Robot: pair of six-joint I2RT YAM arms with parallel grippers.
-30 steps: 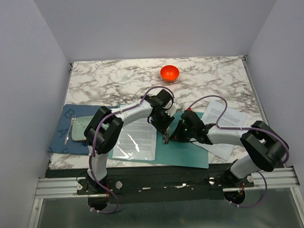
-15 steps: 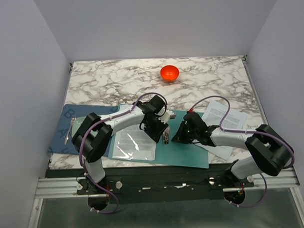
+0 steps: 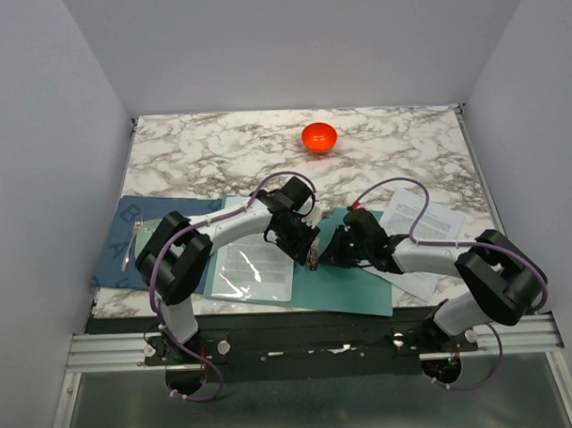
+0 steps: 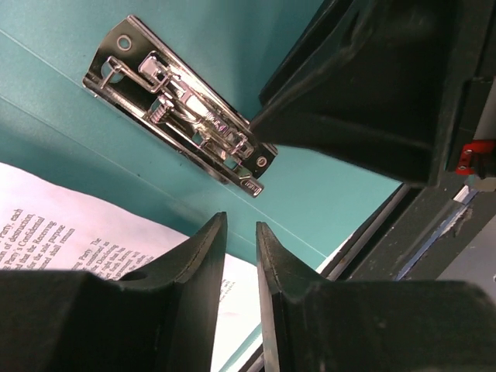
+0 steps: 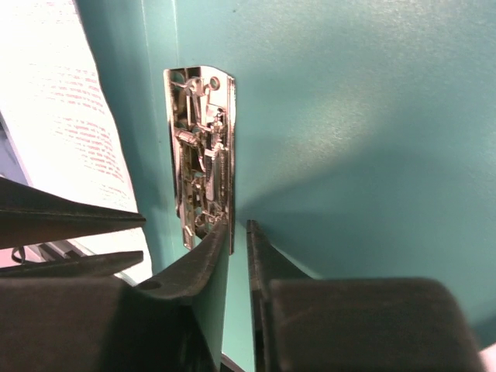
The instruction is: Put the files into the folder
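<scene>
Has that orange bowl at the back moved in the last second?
No. The orange bowl sits at the same spot on the marble table, just as far from its back edge.

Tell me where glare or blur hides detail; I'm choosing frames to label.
Top external: sharp, glare streak on the glossy pocket. Left wrist: metal clip crisp and glinting, left hand near-black. Right wrist: printed sheet overexposed, text unreadable.

Soft, even overhead light fills the top view, with glare on the clear pocket (image 3: 228, 285). In both wrist views the metal clip (image 4: 182, 128) glints in sharp focus, while the near jaws are dark and blurred.
</scene>
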